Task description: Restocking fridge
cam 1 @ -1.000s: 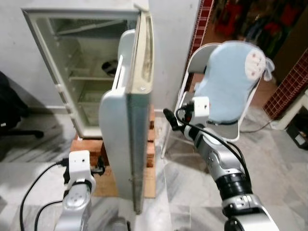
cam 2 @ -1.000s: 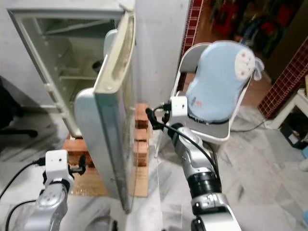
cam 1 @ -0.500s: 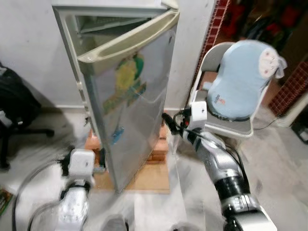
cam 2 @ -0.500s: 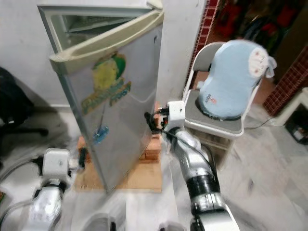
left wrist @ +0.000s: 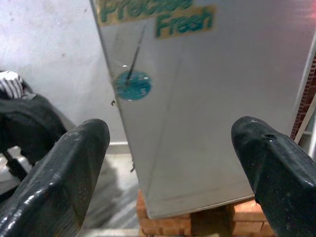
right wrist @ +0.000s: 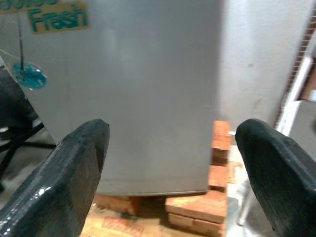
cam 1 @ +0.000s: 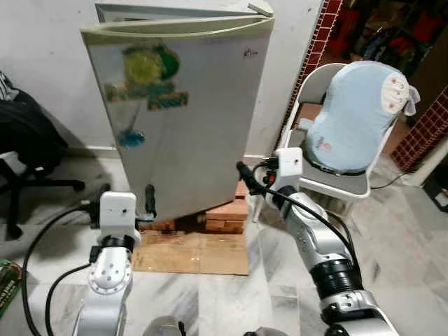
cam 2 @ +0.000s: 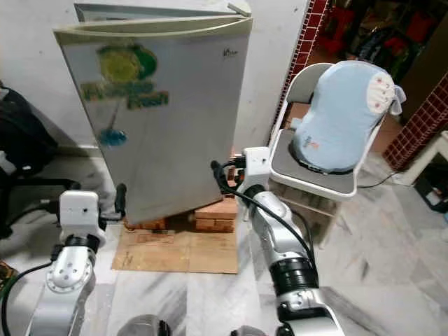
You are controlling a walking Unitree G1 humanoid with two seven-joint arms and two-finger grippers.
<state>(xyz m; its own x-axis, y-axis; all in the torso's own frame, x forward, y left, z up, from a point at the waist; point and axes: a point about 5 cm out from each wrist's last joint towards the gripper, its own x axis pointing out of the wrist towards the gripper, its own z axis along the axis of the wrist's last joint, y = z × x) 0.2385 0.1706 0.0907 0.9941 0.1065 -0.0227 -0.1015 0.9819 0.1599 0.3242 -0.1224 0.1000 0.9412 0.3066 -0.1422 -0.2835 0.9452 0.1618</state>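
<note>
A room with a white wall and a shiny marble floor (cam 1: 406, 245). At the far left of the picture sits a black office chair (cam 1: 28, 150). Low down on the left is the left gripper (cam 1: 148, 201), its two black fingers spread wide and holding nothing, close to the bottom edge of the door. In the middle, up high, stands the fridge (cam 1: 185, 112). Its big silver door is almost shut, with just a thin gap along the top. A green and yellow sticker (cam 1: 147, 80) is on the door. The fridge rests on red bricks (cam 1: 224, 213), with flat cardboard (cam 1: 192, 253) on the floor in front. Just right of the middle is the right gripper (cam 1: 245, 175), also wide open and empty, near the door's right side. At the right stands a white folding chair (cam 1: 318, 178) with a pale blue cushion (cam 1: 357, 115) on it.

The door looks stiff, heavy and smooth, so fingers may slip on its face. I think its outer edge is the best place to hook and pull
</note>
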